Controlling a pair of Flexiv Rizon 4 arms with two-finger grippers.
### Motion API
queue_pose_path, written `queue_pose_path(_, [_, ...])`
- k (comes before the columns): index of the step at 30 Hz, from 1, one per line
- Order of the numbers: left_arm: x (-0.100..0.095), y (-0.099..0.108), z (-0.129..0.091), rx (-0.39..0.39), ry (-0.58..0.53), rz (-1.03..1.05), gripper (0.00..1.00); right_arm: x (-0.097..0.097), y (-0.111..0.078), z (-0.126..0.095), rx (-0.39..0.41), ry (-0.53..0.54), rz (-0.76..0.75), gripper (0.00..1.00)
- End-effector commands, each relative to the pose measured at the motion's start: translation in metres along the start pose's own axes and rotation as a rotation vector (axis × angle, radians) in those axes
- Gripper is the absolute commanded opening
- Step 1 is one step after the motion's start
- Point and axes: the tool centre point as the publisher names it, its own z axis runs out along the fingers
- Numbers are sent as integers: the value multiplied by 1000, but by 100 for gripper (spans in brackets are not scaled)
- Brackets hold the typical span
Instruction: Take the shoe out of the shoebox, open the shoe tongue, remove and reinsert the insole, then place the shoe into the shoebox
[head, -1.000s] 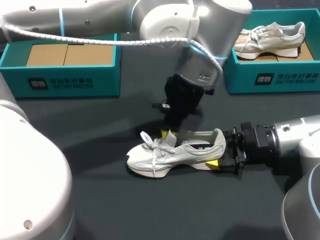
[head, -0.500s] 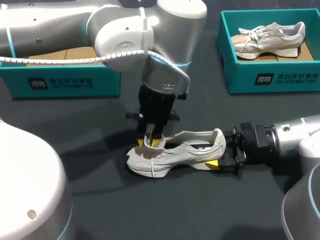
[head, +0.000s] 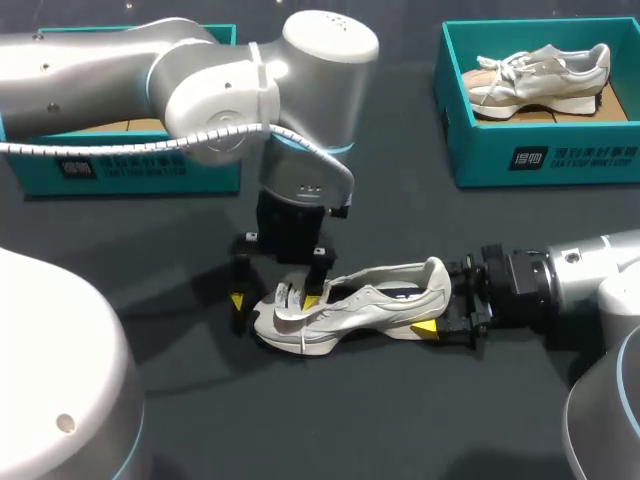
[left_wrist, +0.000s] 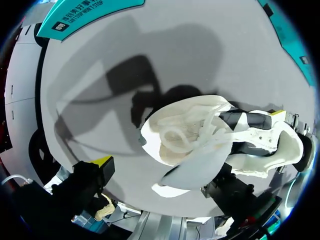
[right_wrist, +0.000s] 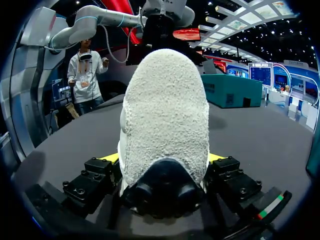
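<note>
Straddling shoe (head: 352, 306) toe, left gripper (head: 275, 299) spread.

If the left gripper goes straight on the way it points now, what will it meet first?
The left gripper would probably meet the shoe first, at its laced front; depth is unclear.

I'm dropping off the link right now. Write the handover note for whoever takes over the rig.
Left end effector: open, over the toe and laces of the shoe.
Right end effector: shut on the shoe's heel.
Shoe: upright on the table, in front of the left shoebox and the right shoebox, which holds a second shoe.
Done: shoe out of its box.
Left: open the tongue, remove and reinsert the insole, then box the shoe.
</note>
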Motion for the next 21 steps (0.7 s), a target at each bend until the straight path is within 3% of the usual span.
queue_pose_path(1, [-5,-1,8,4,-11,-9,100,-1,-2,0,4,-1,1,0])
queue_pose_path(7, [-13,-6,12,7,-21,-35,100,-1,-2,0,4,-1,1,0])
queue_pose_path(10, [-15,-6,3,25,3,-41,100,-1,-2,0,4,-1,1,0])
queue_pose_path(15, [-15,-4,-35,81,92,8,99,-1,-2,0,4,-1,1,0])
queue_pose_path(21, [-6,0,-96,172,227,161,96,-1,-2,0,4,-1,1,0])
